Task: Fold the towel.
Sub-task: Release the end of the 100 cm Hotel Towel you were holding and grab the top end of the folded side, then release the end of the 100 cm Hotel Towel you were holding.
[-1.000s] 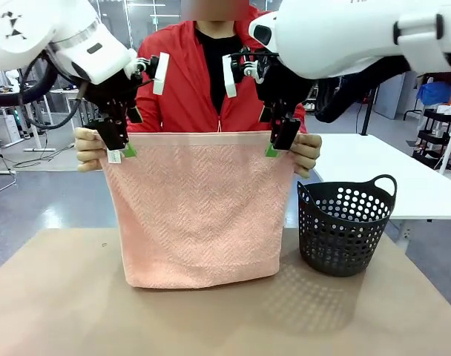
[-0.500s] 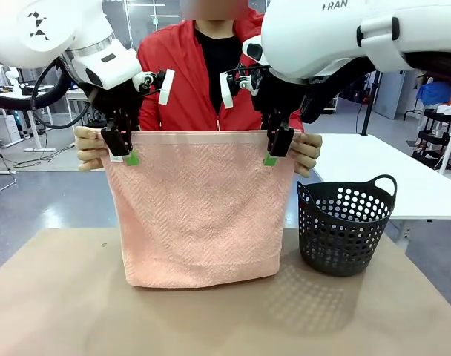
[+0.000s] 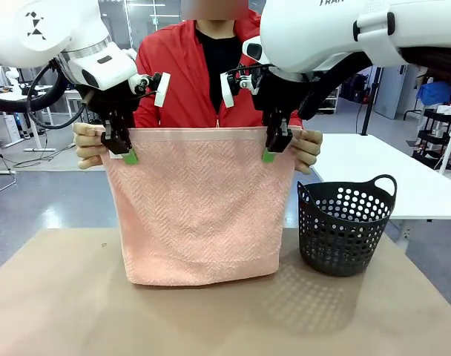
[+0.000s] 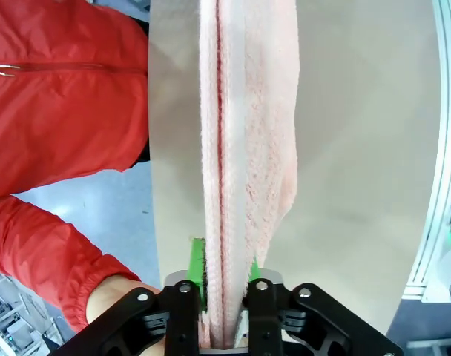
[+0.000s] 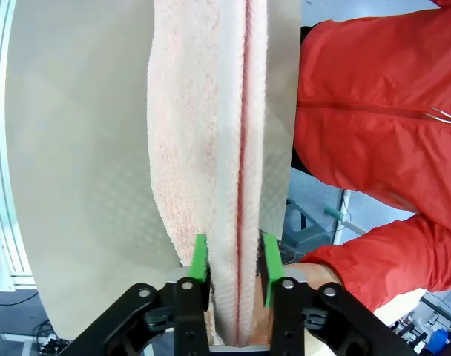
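Note:
The salmon-pink towel [image 3: 199, 211] hangs doubled in front of a person in a red jacket, its lower edge resting on the brown table [image 3: 62, 311]. The person's hands [image 3: 87, 144] pinch both top corners. My left gripper [image 3: 126, 153] is closing on the top hem just inside the picture-left corner, and my right gripper [image 3: 268, 151] grips it at the other corner. In the left wrist view the green pads [image 4: 197, 261] of the left gripper [image 4: 225, 273] stand on both sides of the towel [image 4: 244, 148]. The right gripper [image 5: 234, 263] clamps the towel [image 5: 211, 111].
A black perforated basket [image 3: 346, 226] stands on the table right of the towel, close to its edge. A white table [image 3: 389, 174] lies behind it. The person's hand [image 5: 307, 276] sits right beside my right fingers.
The towel's top edge has risen slightly with the person's hands. Both arms have shifted a little, and the grippers sit a bit lower over the hem.

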Available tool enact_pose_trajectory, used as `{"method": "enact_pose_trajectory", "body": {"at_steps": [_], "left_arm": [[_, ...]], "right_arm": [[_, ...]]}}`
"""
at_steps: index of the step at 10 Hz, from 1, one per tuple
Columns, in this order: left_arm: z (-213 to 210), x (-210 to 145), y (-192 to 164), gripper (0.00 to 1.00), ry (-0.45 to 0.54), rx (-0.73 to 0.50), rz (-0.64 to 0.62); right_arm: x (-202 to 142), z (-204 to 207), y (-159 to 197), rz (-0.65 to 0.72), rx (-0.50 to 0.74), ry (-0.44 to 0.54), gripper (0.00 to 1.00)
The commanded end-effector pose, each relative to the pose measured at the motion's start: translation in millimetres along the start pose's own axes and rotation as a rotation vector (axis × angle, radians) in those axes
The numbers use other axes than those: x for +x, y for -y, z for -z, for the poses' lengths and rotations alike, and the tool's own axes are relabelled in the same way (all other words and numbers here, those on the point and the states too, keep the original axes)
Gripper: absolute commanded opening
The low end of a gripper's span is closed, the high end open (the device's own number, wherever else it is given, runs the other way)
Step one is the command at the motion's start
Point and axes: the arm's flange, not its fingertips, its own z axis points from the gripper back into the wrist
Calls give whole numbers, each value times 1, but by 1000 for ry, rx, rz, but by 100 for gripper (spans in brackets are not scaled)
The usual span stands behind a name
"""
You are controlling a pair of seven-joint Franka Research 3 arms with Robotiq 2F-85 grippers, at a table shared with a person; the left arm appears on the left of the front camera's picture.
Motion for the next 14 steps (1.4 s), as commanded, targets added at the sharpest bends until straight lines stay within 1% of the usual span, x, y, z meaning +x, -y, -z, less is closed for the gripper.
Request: {"method": "enact_pose_trajectory", "body": {"at_steps": [1, 5, 6, 7, 14], "left_arm": [[-4, -6, 2, 0, 26, -12, 16], [-5, -10, 4, 0, 27, -2, 5], [-5, -13, 5, 0, 36, -12, 15], [-1, -1, 0, 0, 2, 2, -1], [-1, -1, 0, 0, 2, 2, -1]], "right_arm": [[2, -2, 2, 15, 12, -1, 0], [-1, -2, 2, 20, 9, 10, 0], [-3, 0, 3, 24, 15, 34, 0], [0, 0, 0, 1, 4, 1, 0], [0, 0, 0, 1, 4, 1, 0]]}}
